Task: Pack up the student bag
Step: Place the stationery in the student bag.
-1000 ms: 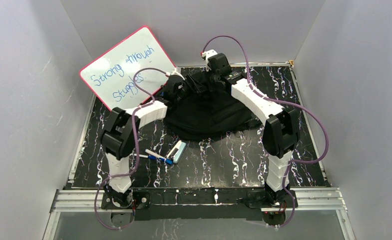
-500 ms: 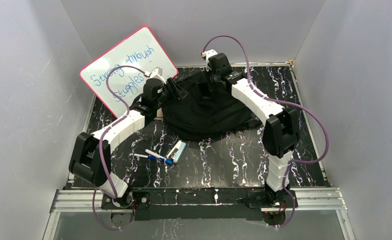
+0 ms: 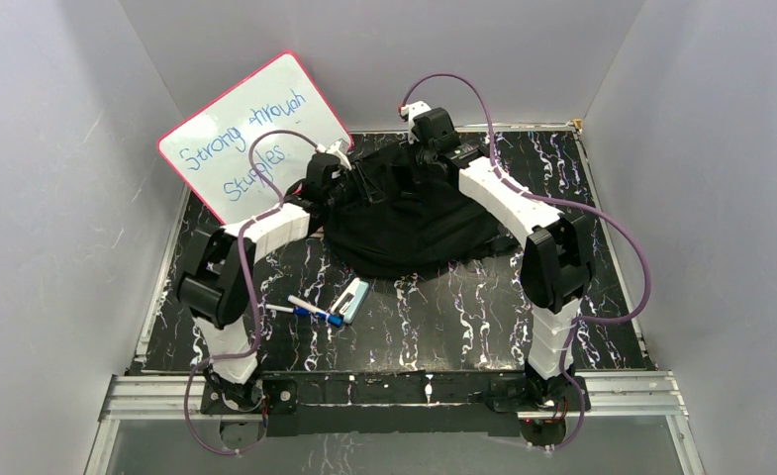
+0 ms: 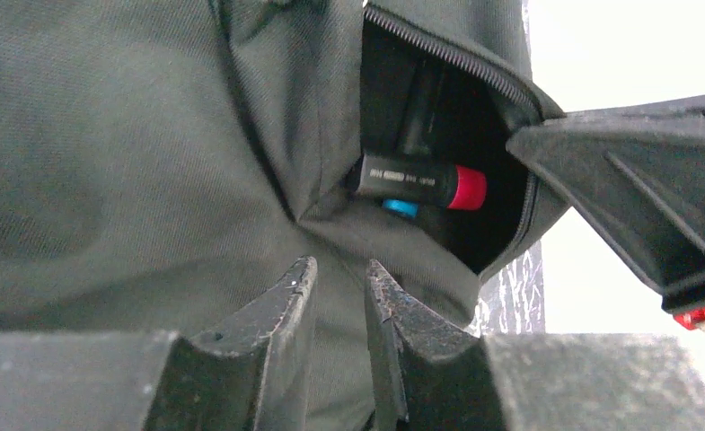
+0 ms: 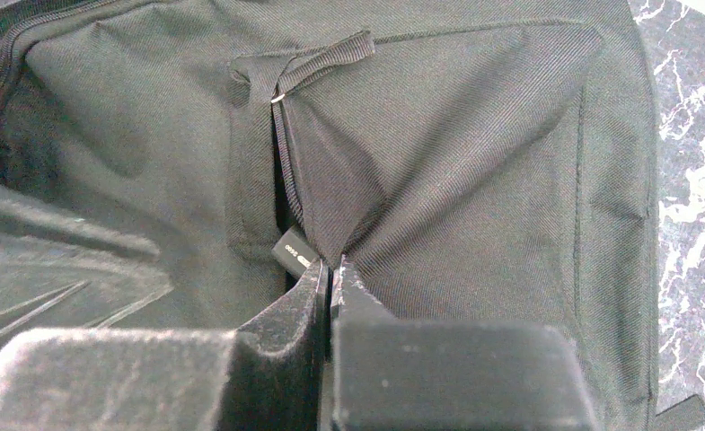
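The student bag (image 3: 414, 223), black and soft, lies at the back middle of the table. My right gripper (image 3: 426, 158) is shut on the fabric edge of its front pocket (image 5: 332, 262) and holds that pocket lifted open. In the left wrist view the open pocket (image 4: 501, 224) holds a black marker with a red cap (image 4: 418, 182), with something blue (image 4: 400, 208) below it. My left gripper (image 4: 339, 265) hovers just above the bag's fabric (image 4: 133, 162) beside the pocket mouth. Its jaws stand a narrow gap apart with nothing between them. From above it is over the bag's left side (image 3: 364, 188).
A red-rimmed whiteboard (image 3: 250, 139) with blue writing leans against the back left wall. Loose markers (image 3: 310, 310) and a pale eraser (image 3: 351, 297) lie on the black marble table (image 3: 443, 317) in front of the bag. Grey walls close in both sides.
The left arm drew back to the left half a second ago and has swung back over the bag's left side. Its jaws have narrowed. The right arm has not moved.
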